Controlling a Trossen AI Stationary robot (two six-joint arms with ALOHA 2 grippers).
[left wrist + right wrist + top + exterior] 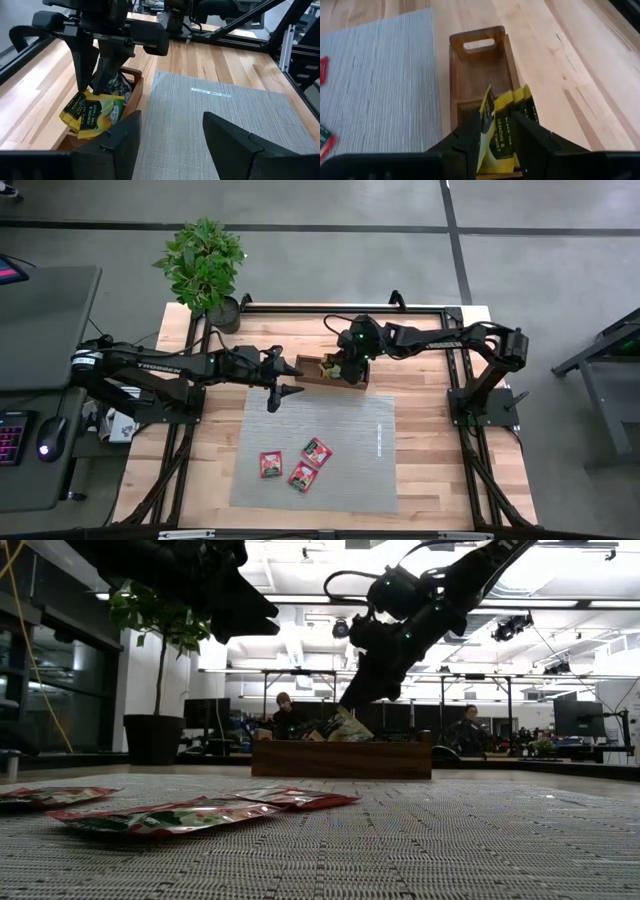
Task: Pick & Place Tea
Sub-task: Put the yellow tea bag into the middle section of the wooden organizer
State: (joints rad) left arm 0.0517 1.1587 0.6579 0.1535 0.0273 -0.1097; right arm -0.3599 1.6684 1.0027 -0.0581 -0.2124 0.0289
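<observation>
Tea (501,131): we count yellow sachets in the tray (476,36), right gripper (496,134) loosely around one, three red sachets (296,463) left.

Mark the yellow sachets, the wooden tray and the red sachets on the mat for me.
yellow sachets (501,131), right wrist view, on the front wrapper's printed face.
wooden tray (479,34), right wrist view, on the far end wall above the handle slot.
red sachets (316,451), high view, on the middle of the uppermost one.
</observation>
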